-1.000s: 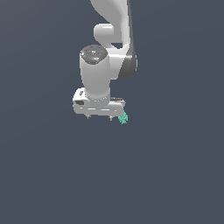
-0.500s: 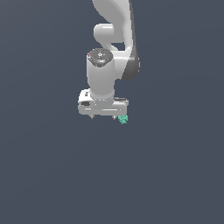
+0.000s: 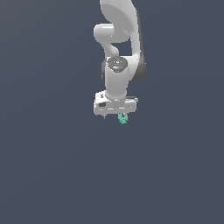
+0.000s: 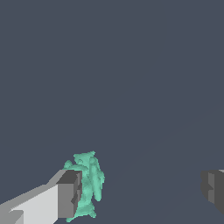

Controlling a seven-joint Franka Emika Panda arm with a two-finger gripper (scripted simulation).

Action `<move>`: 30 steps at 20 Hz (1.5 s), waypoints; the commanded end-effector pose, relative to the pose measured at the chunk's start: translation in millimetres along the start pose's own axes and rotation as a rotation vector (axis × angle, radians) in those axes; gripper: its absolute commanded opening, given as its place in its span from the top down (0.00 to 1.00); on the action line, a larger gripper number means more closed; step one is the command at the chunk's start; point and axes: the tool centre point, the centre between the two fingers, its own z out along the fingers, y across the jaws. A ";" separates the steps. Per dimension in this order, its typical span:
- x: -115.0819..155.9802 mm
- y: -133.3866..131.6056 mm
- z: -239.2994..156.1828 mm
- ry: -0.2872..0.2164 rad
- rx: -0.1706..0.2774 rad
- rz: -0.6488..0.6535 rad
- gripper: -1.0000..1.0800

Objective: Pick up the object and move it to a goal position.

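The object (image 3: 123, 118) is a small teal-green lumpy piece lying on the dark grey surface. In the wrist view it (image 4: 89, 186) stands right against the inner side of one finger (image 4: 66, 195); whether they touch I cannot tell. My white gripper (image 3: 114, 115) hangs straight down over it. The jaws are wide open, with the other finger (image 4: 213, 189) far from the object and a broad empty gap (image 4: 141, 192) between them. Nothing is held.
Only the flat, uniform dark grey surface (image 3: 52, 175) shows around the gripper. The white arm (image 3: 120, 39) rises above the hand in the exterior view. No goal marker shows.
The gripper hand has shifted toward the exterior view's right, so the object now lies under it by one finger. The object has not moved.
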 end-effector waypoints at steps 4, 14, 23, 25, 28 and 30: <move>-27.5 -34.2 22.8 0.003 0.008 -0.085 0.04; -54.5 -61.3 40.5 0.006 0.015 -0.159 0.04; -54.9 -61.6 51.2 0.006 0.015 -0.159 0.04; -55.4 -61.8 59.4 0.006 0.015 -0.159 0.04; -56.0 -62.4 74.1 0.006 0.015 -0.160 0.04; -56.0 -62.6 81.7 0.006 0.015 -0.161 0.04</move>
